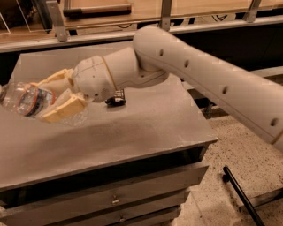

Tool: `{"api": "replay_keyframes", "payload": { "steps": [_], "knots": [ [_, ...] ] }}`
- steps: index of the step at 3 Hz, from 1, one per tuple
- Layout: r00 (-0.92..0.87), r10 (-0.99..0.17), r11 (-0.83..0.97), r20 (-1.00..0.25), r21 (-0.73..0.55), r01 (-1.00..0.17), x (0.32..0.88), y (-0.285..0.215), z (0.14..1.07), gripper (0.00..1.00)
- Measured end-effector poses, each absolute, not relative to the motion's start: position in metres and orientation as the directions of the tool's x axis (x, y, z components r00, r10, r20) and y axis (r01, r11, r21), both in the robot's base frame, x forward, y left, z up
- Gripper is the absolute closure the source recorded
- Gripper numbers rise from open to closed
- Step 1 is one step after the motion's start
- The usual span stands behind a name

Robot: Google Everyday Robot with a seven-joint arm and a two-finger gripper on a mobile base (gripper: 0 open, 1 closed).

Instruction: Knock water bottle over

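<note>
The water bottle (25, 99) is clear plastic with a red and blue banded label. It is held tilted in the air above the table's left part, with its narrow end pointing left, partly cut off by the frame. My gripper (56, 95) is at the left of the grey table (146, 128). One tan finger (54, 79) is behind the bottle and the other (62, 110) is in front, both against its body. The orange ball is hidden from view.
A small black object (116, 101) lies on the table just right of my wrist. A wooden shelf with metal posts (164, 13) runs behind the table. Drawers sit below the tabletop. A black rod (239, 194) lies on the speckled floor at the right.
</note>
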State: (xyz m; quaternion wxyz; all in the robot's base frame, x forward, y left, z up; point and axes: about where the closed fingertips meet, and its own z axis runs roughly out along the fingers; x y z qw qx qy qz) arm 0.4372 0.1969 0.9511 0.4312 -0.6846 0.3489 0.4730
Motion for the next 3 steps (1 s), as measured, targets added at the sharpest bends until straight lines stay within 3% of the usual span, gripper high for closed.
{"api": "replay_keyframes", "payload": {
  "steps": [2,3],
  "knots": [
    [0.372,-0.421,-0.313,-0.828,-0.252,-0.916,0.448,0.148,0.991,1.00],
    [0.264,-0.583,-0.240,-0.769,-0.147,-0.960,0.459,0.111,0.975,1.00]
  ]
}}
